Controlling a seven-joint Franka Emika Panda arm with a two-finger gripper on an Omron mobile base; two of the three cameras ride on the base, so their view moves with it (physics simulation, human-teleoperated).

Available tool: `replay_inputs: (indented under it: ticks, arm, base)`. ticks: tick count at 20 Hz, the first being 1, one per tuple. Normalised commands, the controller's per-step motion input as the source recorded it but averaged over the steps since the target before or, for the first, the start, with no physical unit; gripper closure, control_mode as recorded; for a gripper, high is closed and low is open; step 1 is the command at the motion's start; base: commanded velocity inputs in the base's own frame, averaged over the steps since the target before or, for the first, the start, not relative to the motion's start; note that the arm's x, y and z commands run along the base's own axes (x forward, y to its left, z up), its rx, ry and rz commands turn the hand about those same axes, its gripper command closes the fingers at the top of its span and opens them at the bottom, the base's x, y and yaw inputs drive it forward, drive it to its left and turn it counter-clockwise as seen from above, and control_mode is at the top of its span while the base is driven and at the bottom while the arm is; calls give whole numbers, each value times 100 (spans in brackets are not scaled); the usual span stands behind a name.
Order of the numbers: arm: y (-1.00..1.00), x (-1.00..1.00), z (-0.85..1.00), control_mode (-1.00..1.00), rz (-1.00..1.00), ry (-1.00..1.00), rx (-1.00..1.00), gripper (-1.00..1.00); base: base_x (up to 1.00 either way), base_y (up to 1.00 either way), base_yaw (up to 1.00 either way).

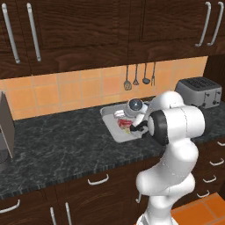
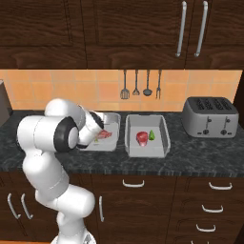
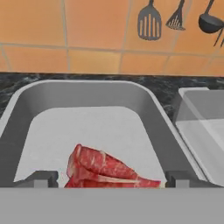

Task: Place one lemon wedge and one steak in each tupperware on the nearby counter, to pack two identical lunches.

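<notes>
Counter (image 2: 190,155) ran long under the tiled wall; toaster (image 2: 210,116) stood at its right end, well apart from the work. Two tupperware sat side by side mid-counter. Right tupperware (image 2: 164,138) held a steak (image 2: 142,137) and a green wedge (image 2: 151,135), near each other. Left tupperware (image 3: 151,118) held a second steak (image 3: 105,168) near its middle; something yellowish lay beside it in the left base view, too small to name. Gripper (image 3: 111,180) hung low over that steak, fingers spread wide either side, gripping nothing. Judgement: steak looked set down. Best lift straight up, clearing the sloped rim, so nothing gets dragged.
</notes>
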Motion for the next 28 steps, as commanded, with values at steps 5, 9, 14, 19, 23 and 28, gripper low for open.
replay_inputs:
  ticks: [5,9,14,19,23,28]
  arm:
    - [-17,-98,46,-100,1,0,0,-100]
    - [-16,-62,100,-100,5,7,0,-100]
    - [-1,-1,100,-100,10,19,0,-100]
    - [0,9,100,-100,9,28,-1,-100]
    - [0,-40,98,-100,9,36,-11,-100]
    - [-8,-94,48,-100,0,36,-17,-100]
  base:
    - [0,0,0]
    - [0,0,0]
    - [0,0,0]
    - [0,0,0]
    - [0,0,0]
    - [0,0,0]
